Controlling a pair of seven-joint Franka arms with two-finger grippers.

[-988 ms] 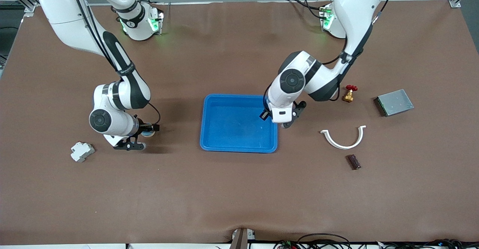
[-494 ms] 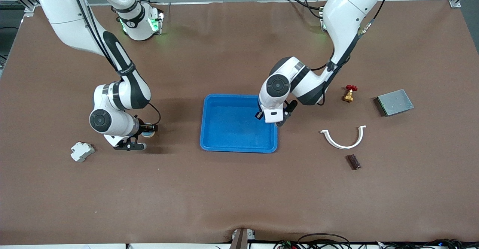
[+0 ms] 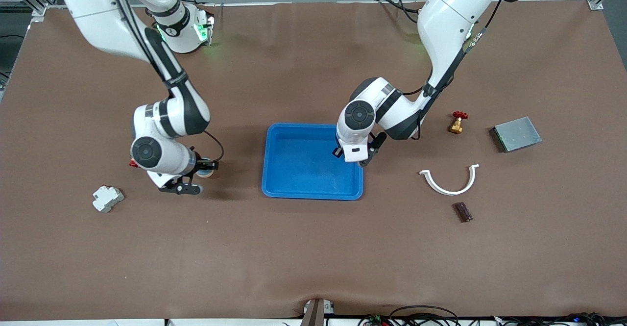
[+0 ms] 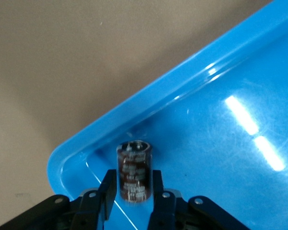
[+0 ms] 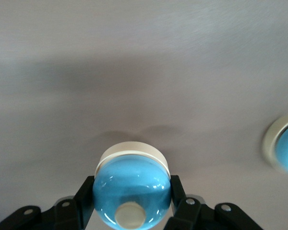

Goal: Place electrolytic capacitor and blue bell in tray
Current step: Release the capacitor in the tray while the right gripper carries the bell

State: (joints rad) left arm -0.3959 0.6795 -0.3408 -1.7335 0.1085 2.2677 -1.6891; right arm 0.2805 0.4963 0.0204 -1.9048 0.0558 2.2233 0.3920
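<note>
The blue tray (image 3: 274, 169) lies mid-table. My left gripper (image 3: 344, 155) hangs over its corner toward the left arm's end. In the left wrist view the brown electrolytic capacitor (image 4: 134, 167) stands blurred between the black fingers (image 4: 108, 189), with a thin gap on each side, over the tray's floor (image 4: 221, 143); the left gripper (image 4: 133, 179) is slightly open. My right gripper (image 3: 204, 168) is over the bare table toward the right arm's end, shut on the blue bell (image 3: 209, 167). The right wrist view shows the bell's blue dome and cream base (image 5: 132, 184) clamped in the right gripper (image 5: 132, 191).
A white plastic block (image 3: 107, 198) lies near the right arm. Toward the left arm's end lie a white curved piece (image 3: 449, 181), a small dark brown part (image 3: 463, 212), a red-handled brass valve (image 3: 457, 122) and a grey metal box (image 3: 517, 134). Another cream-rimmed blue round thing (image 5: 285, 143) shows at the right wrist view's edge.
The left gripper came down over the tray's corner and loosened round the capacitor. The right gripper shut on the bell and shifted toward the tray.
</note>
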